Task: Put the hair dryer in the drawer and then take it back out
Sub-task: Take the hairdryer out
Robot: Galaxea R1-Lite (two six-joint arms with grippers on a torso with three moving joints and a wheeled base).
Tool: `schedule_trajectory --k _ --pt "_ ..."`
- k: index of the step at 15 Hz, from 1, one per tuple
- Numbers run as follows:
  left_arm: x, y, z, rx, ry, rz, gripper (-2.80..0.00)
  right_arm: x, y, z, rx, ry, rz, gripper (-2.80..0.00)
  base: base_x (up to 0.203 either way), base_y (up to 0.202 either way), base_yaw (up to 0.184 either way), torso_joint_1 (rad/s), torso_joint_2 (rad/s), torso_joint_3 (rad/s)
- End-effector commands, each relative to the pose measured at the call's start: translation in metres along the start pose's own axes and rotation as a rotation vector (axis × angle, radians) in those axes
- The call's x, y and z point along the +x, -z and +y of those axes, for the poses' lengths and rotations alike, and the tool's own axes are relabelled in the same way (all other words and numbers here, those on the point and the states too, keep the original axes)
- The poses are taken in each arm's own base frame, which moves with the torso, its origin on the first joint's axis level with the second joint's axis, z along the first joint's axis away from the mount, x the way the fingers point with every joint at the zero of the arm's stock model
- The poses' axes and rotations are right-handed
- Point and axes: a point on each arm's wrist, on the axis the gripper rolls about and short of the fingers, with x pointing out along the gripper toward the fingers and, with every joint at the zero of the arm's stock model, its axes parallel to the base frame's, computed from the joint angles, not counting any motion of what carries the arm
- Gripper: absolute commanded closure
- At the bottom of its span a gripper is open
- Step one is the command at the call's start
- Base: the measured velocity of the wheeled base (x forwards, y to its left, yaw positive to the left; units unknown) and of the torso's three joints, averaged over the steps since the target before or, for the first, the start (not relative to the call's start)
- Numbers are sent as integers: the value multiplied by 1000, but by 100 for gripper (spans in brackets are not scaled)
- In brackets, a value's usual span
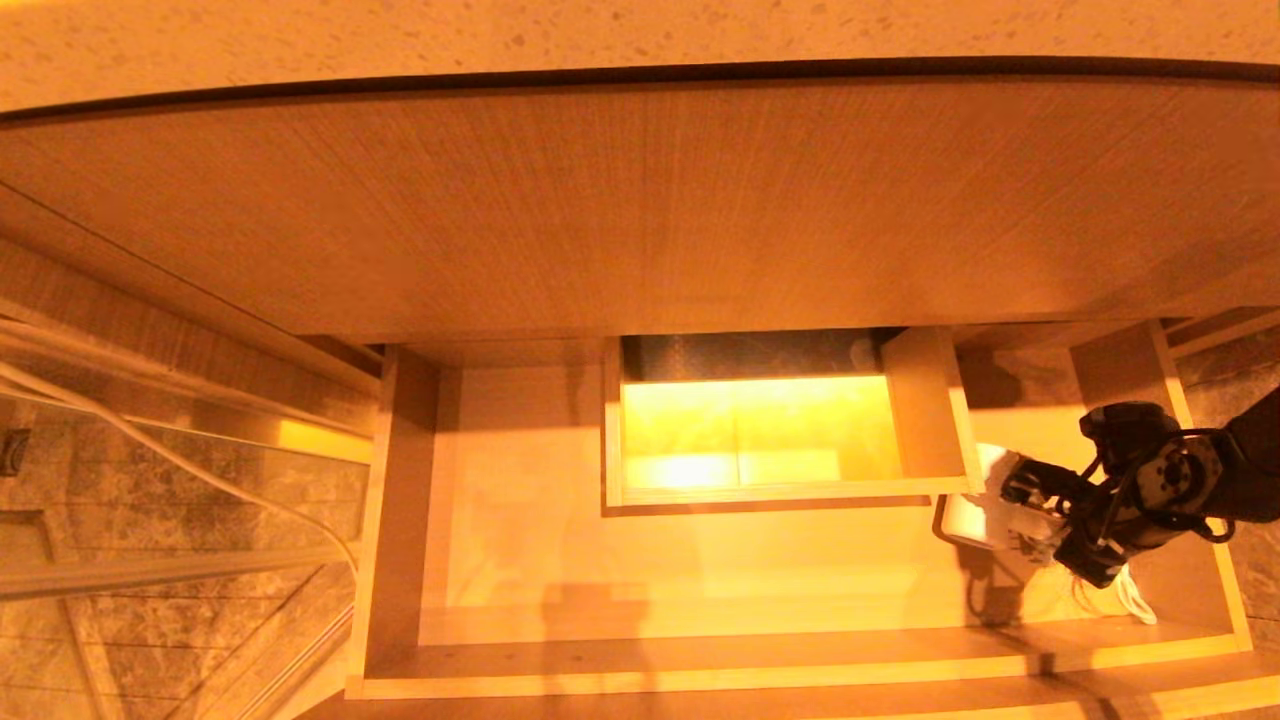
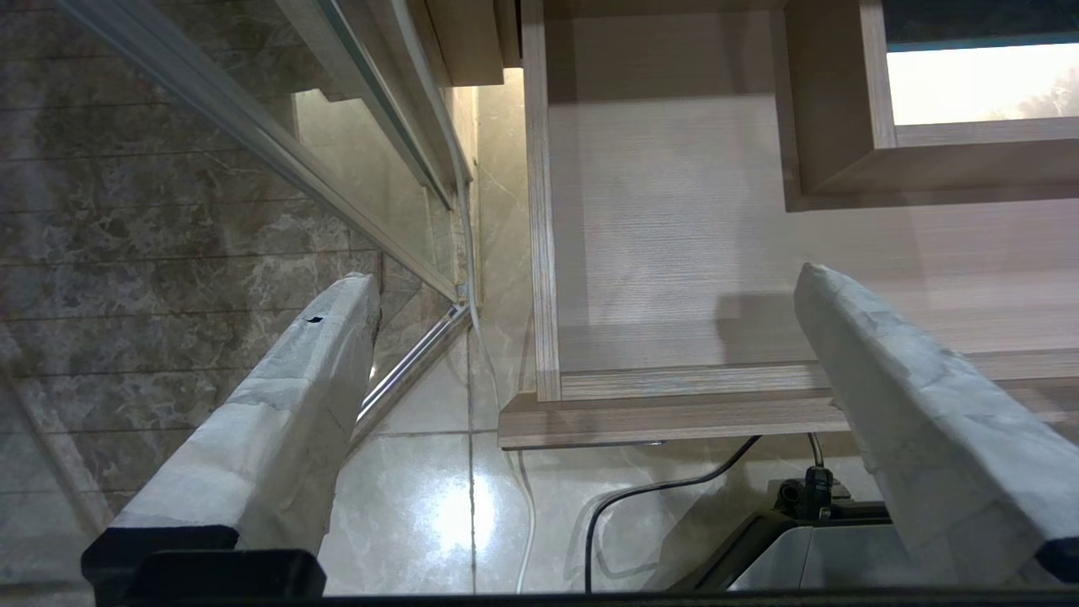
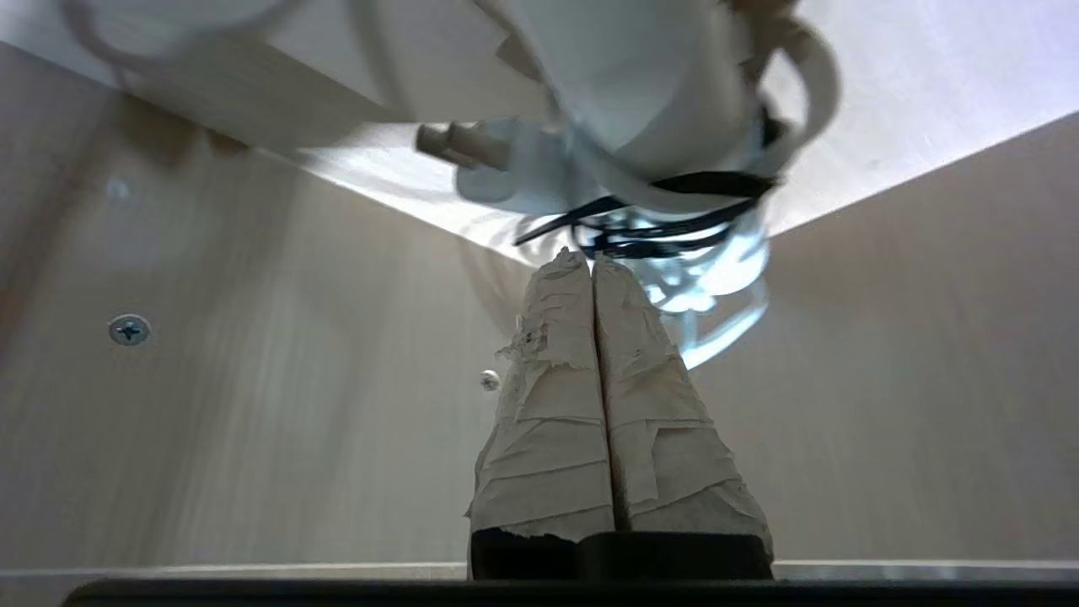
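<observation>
The drawer (image 1: pixel 700 662) stands pulled out, pale inside. The white hair dryer (image 1: pixel 982 512) lies at its right side, just right of the boxed cut-out (image 1: pixel 925 410). My right gripper (image 1: pixel 1032 528) is down in the drawer right against the dryer. In the right wrist view the hair dryer (image 3: pixel 649 76) and its tied cord bundle (image 3: pixel 674 228) sit just past the fingertips. The right gripper (image 3: pixel 593 257) is shut, its taped fingers (image 3: pixel 548 405) pressed flat together with nothing seen between them. My left gripper (image 2: pixel 586 278) hangs open over the drawer's left front corner (image 2: pixel 544 371), outside the head view.
The tall wood-grain panel (image 1: pixel 640 210) rises behind the drawer under a speckled countertop (image 1: pixel 600 30). A glass partition with metal rail (image 1: pixel 170 560) and a white cable stand left. A loose white cord (image 1: pixel 1135 600) lies in the drawer's right front. Tiled floor (image 2: pixel 438 514) below.
</observation>
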Motion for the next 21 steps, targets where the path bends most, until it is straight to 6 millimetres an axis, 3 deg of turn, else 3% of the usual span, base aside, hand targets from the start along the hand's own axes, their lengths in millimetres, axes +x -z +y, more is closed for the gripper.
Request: schedule_trajectory --k 1,13,21 --pt "0 0 0 0 0 0 -280 -9 -2 -5 -1 25 -16 0 0 0 0 0 0 0" --pt "0 0 0 0 0 0 -280 -49 -4 -21 -4 111 -73 0 0 0 0 0 0 0" --pt "0 0 0 0 0 0 -280 -41 4 -7 -31 64 -34 0 0 0 0 0 0 0"
